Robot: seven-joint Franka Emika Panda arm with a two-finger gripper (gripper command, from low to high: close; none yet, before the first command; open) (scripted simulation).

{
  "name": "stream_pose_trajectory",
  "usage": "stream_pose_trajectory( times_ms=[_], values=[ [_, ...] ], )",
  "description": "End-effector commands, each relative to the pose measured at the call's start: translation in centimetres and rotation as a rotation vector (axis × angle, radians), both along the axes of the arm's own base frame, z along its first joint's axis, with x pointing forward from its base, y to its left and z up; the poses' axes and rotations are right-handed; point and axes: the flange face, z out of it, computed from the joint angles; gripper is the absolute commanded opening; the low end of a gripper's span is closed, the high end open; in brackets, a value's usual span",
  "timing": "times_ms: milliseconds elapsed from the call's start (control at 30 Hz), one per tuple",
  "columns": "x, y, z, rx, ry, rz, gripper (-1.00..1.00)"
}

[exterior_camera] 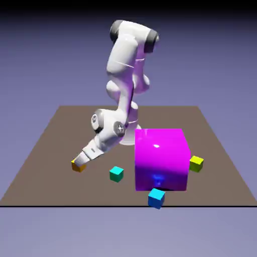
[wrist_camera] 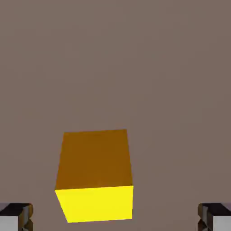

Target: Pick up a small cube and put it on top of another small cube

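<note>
Claw (wrist_camera: 115, 217) wide open, orange-yellow cube (wrist_camera: 94, 176) between its tips, nearer the left one

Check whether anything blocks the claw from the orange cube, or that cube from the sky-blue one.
Nothing visible stands between the open claw and the orange cube. Toward the blue cube, the teal cube sits roughly along the way; lifting over it would probably do.

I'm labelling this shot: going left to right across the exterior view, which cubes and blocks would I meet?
Orange-yellow cube, teal cube, magenta block, yellow-green cube. The sky-blue cube overlaps the magenta block's span, so it is left out.
</note>
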Motion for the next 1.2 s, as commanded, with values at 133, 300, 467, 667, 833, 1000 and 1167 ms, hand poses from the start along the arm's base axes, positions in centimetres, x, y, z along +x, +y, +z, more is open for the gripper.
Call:
stream_pose_trajectory(
  times_ms=[133,300,467,667,833,1000,1167],
  values=[
    [-0.9,-2.3,-3.7,-0.007,-0.003,0.001,0.0],
    [-1.6,-3.2,-5.5,0.0,0.0,0.0,-1.0],
    [-0.3,-1.0,-1.5,-0.006,-0.003,0.001,-1.0],
    [1.9,-3.1,0.5,-0.055,-0.084,-0.186,-1.0],
    [6.8,-5.2,0.9,-0.148,-0.22,-0.482,-1.0],
    [11.3,-6.4,0.9,-0.196,-0.329,-0.791,-1.0],
    [16.4,-3.8,0.7,-0.195,-0.378,-1.059,-1.0]
  ],
)
